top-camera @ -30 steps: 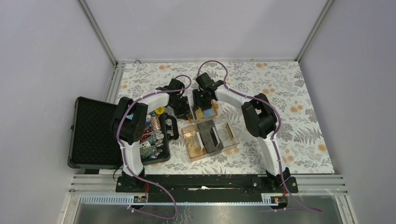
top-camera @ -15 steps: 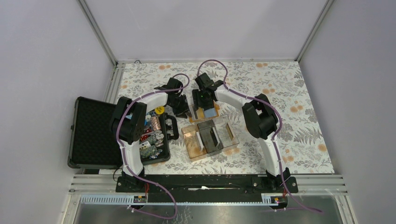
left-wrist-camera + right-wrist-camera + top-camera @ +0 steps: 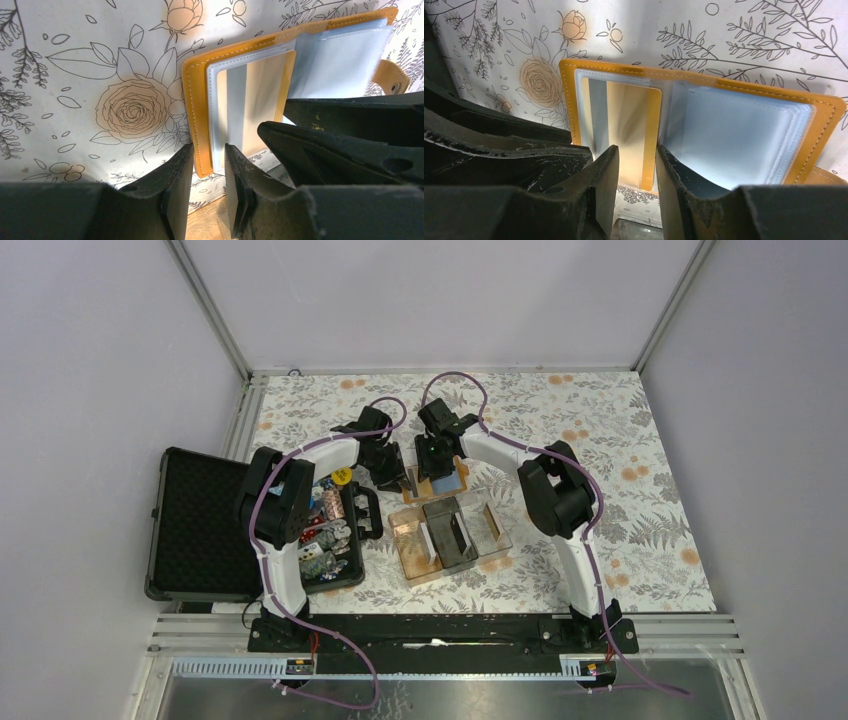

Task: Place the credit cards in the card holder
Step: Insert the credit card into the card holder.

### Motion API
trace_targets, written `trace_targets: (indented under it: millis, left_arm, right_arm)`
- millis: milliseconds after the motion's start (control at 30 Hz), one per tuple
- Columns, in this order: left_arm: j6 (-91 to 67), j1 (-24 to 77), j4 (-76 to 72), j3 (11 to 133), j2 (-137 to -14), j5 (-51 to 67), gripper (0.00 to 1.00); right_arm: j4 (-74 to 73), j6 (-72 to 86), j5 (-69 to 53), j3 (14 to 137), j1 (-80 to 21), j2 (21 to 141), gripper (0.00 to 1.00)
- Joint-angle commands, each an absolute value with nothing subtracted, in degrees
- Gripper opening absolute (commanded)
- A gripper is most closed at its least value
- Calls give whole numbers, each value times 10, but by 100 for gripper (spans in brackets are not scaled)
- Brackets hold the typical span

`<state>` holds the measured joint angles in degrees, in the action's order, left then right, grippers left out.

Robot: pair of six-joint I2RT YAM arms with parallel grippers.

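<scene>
The orange card holder [image 3: 447, 481] lies open on the flowered table, its clear sleeves up [image 3: 189, 110] [image 3: 819, 115]. A gold card with a silver stripe [image 3: 255, 105] [image 3: 629, 120] sits in its left sleeve. My left gripper [image 3: 400, 480] [image 3: 207, 155] hovers at the holder's near left corner, jaws a narrow gap apart and empty. My right gripper [image 3: 432, 462] [image 3: 636, 155] hovers over the card's near edge, jaws also narrowly apart and empty. The two grippers stand close side by side. More cards [image 3: 432, 537] stand in a clear tray.
The clear divided tray [image 3: 495, 530] sits just in front of the holder. A black hard case [image 3: 195, 525] lies open at the left, with colourful chips [image 3: 325, 530] in its right half. Metal rails [image 3: 240, 420] and walls bound the table.
My left gripper has barely moved. My right gripper has shifted slightly to the front.
</scene>
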<state>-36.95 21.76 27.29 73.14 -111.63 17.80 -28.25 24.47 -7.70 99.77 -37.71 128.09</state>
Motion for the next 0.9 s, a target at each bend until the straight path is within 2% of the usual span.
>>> trace_targets:
  millis: [0, 400, 567, 667, 767, 867]
  left_arm:
    - [-366, 216, 249, 747, -1117, 189, 31]
    - [-363, 216, 231, 741, -1114, 206, 31]
    - [-360, 216, 222, 732, -1089, 194, 34]
    - [-353, 215, 213, 724, -1058, 180, 39]
    - [-344, 214, 212, 719, -1027, 161, 53]
    - [-332, 213, 211, 715, -987, 133, 65]
  right_arm:
    - [-280, 256, -109, 999, -383, 1263, 40]
    - [-275, 254, -117, 1008, -393, 1260, 39]
    - [-277, 245, -92, 999, -392, 1233, 45]
    - [-291, 229, -72, 1001, -390, 1203, 56]
    - [-308, 211, -41, 1001, -390, 1166, 70]
    - [-326, 195, -13, 995, -390, 1122, 76]
